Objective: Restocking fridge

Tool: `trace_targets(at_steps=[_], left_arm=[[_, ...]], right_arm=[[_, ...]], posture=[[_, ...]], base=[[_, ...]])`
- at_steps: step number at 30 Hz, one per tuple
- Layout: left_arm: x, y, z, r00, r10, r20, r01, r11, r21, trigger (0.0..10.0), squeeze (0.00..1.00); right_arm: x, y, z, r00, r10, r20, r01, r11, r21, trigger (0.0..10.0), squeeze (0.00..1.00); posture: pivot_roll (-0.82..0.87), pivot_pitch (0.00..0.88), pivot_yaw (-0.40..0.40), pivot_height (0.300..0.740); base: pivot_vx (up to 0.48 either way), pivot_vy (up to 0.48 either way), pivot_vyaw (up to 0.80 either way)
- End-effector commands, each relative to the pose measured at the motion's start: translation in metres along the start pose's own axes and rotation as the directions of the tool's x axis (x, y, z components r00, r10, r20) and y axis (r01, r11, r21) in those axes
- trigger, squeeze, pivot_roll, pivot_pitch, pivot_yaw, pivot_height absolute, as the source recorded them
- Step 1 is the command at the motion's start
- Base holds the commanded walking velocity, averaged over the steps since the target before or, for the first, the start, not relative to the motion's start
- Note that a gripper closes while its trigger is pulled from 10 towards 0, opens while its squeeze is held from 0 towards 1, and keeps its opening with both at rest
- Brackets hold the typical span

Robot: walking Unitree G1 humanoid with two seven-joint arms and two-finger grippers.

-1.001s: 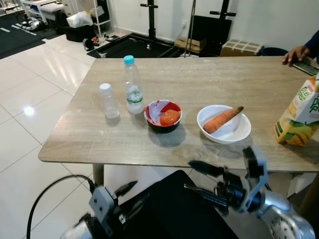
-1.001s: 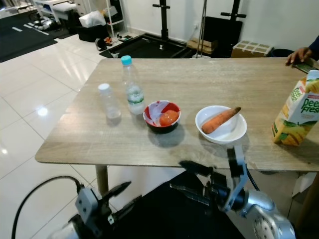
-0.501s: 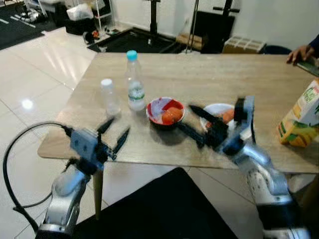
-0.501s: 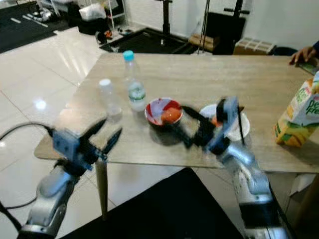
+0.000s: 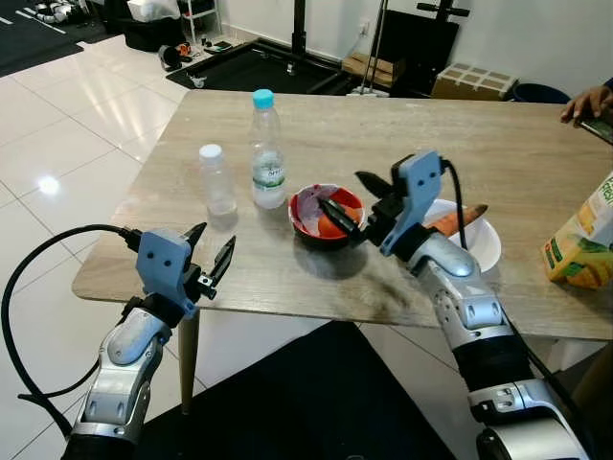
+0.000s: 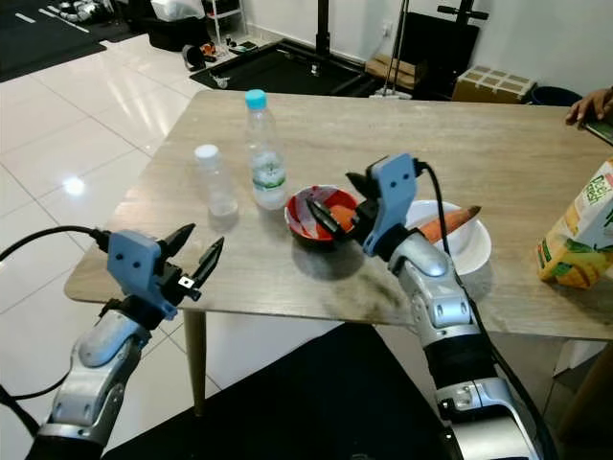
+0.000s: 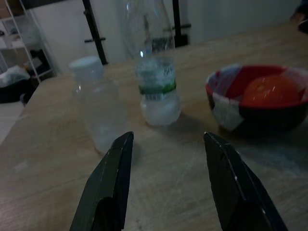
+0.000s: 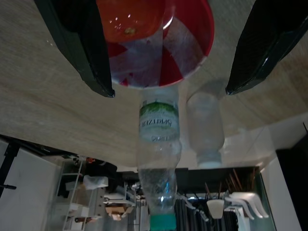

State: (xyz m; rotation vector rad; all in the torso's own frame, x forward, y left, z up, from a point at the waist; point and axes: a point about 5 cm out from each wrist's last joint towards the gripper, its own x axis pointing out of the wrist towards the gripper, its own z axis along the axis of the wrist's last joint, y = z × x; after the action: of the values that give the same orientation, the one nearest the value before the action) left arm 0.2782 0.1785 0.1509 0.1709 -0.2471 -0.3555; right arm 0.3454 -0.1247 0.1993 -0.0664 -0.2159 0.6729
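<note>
Where the wooden desk [image 5: 536,144] stands before the robot, the stock for the fridge is laid out in a rough row. At the robot's left stands a small clear bottle with a white cap [image 5: 216,180], upright. Just beside it stands a taller water bottle with a blue cap [image 5: 267,151] and a green label, also upright. Near that sits a red bowl [image 5: 328,213] holding an orange-red round fruit [image 8: 130,19], which looks like a tomato. A white bowl [image 5: 479,244] follows, with a carrot [image 5: 450,222] lying across it, one end resting on the rim. At the robot's far right a yellow and green juice carton [image 5: 581,249] stands upright near the desk's front edge.

Right gripper [image 5: 347,199]: raised over the desk, directly above the near side of the red bowl. Its fingers [image 8: 79,48] are spread wide, one to each side of the bowl as seen from the right wrist view, and grasp nothing.

Left gripper [image 5: 210,251]: held at the front left edge of the desk, pointed toward the two bottles. Its fingers [image 7: 108,187] are parted and empty; in the left wrist view the small bottle lies just beyond one fingertip, not touched.

A person's hand [image 5: 586,101] rests on the far right corner of the desk. White floor tiles [image 5: 57,144] lie around the desk, with dark equipment stands [image 5: 402,48] against the back wall.
</note>
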Motion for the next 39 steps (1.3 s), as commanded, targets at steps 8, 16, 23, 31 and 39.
trace_targets(at_steps=[8, 16, 23, 31, 39], left_arm=[[0.001, -0.004, -0.006, 0.998, -0.019, -0.059, 0.02, 1.0, 0.018, 10.0, 0.0], [0.006, -0.014, -0.009, 0.994, -0.075, -0.082, 0.075, 0.997, 0.0, 10.0, 0.0], [0.009, -0.022, -0.008, 0.992, -0.101, -0.08, 0.101, 0.995, -0.005, 10.0, 0.0], [0.004, -0.023, -0.009, 0.99, -0.105, -0.094, 0.106, 0.994, -0.003, 10.0, 0.0], [0.003, -0.025, -0.01, 0.988, -0.111, -0.104, 0.111, 0.994, -0.011, 10.0, 0.0]], right_arm=[[0.001, 0.035, -0.009, 0.946, 0.304, -0.113, -0.318, 0.938, -0.14, 10.0, 0.3], [0.011, 0.049, -0.018, 0.892, 0.406, -0.197, -0.441, 0.878, -0.187, 10.0, 0.4], [0.032, 0.036, -0.022, 0.915, 0.29, -0.281, -0.362, 0.897, -0.253, 10.0, 0.43], [0.044, 0.028, -0.022, 0.887, 0.28, -0.367, -0.397, 0.869, -0.297, 10.0, 0.41], [0.044, 0.022, -0.03, 0.79, 0.319, -0.523, -0.517, 0.805, -0.29, 10.0, 0.38]], posture=[[-0.14, 0.118, 0.027, 0.74], [-0.14, 0.119, 0.034, 0.74], [-0.13, 0.122, 0.027, 0.74], [-0.12, 0.126, 0.011, 0.74], [-0.12, 0.127, 0.007, 0.74]], base=[[0.0, 0.0, 0.0], [0.0, 0.0, 0.0], [0.0, 0.0, 0.0], [0.0, 0.0, 0.0], [0.0, 0.0, 0.0]])
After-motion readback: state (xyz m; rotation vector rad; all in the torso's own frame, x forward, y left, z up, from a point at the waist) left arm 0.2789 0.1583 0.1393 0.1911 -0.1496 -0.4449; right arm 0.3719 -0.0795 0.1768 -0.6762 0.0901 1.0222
